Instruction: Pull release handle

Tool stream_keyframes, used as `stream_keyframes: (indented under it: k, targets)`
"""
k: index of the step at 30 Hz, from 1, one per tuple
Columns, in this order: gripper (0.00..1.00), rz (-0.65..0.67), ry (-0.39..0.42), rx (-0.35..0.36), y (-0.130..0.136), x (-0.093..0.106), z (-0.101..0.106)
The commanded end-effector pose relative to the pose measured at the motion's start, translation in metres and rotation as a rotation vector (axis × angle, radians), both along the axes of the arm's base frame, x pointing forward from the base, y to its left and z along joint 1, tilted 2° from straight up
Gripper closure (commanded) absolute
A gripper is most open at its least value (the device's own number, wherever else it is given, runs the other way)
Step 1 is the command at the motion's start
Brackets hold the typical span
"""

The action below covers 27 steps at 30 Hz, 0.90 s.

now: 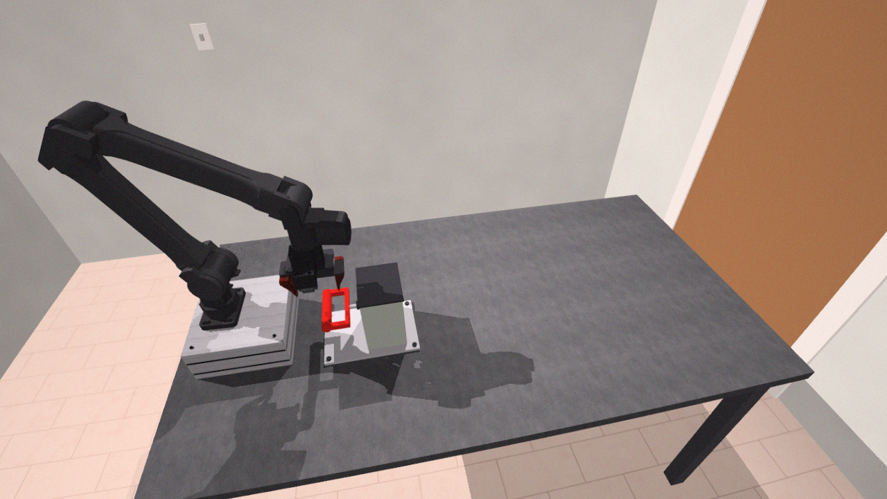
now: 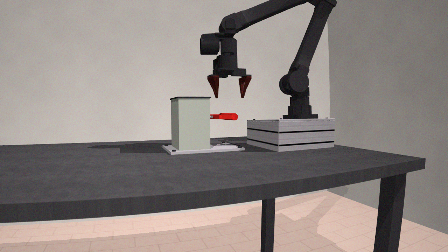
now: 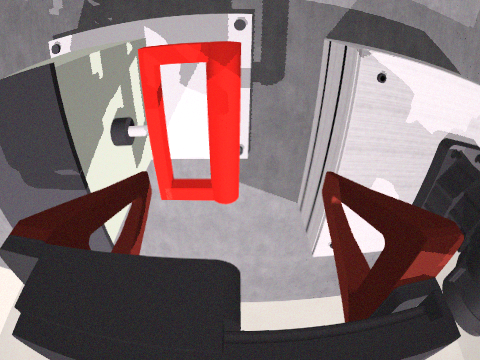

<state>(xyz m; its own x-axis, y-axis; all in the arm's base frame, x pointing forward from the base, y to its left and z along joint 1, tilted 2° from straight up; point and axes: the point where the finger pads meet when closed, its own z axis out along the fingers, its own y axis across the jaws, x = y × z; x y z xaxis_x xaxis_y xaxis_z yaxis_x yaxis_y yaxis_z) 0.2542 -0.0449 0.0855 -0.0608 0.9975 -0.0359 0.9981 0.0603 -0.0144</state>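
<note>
The red release handle (image 1: 330, 308) is a flat rectangular loop on a short rod sticking out of a pale green box (image 1: 382, 310) bolted to a light baseplate. From the side it shows as a red bar (image 2: 224, 117) close to the box (image 2: 190, 123). My gripper (image 2: 229, 93) points straight down, open and empty, with its dark red fingers a short way above the handle and touching nothing. In the wrist view the handle (image 3: 194, 122) lies below and ahead of the left finger, and the gap between the fingertips has the handle's outer bar near its middle.
The arm's base stands on a grey layered block (image 1: 242, 332), (image 2: 290, 134) close beside the handle. The box's baseplate (image 2: 203, 148) lies on a dark table with its edge to the front.
</note>
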Motion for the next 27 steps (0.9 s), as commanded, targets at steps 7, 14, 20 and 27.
stream_keyframes:
  k: [7,14,20,27]
  targets:
    - [0.0,-0.025,-0.029,-0.007,-0.0064,0.0201,0.0156]
    - [0.0,-0.026,-0.031,-0.008,-0.0069,0.0214,0.0166]
    - [0.0,-0.027,-0.032,-0.008,-0.0072,0.0225,0.0173]
    - [1.0,-0.027,-0.032,-0.008,-0.0072,0.0225,0.0173]
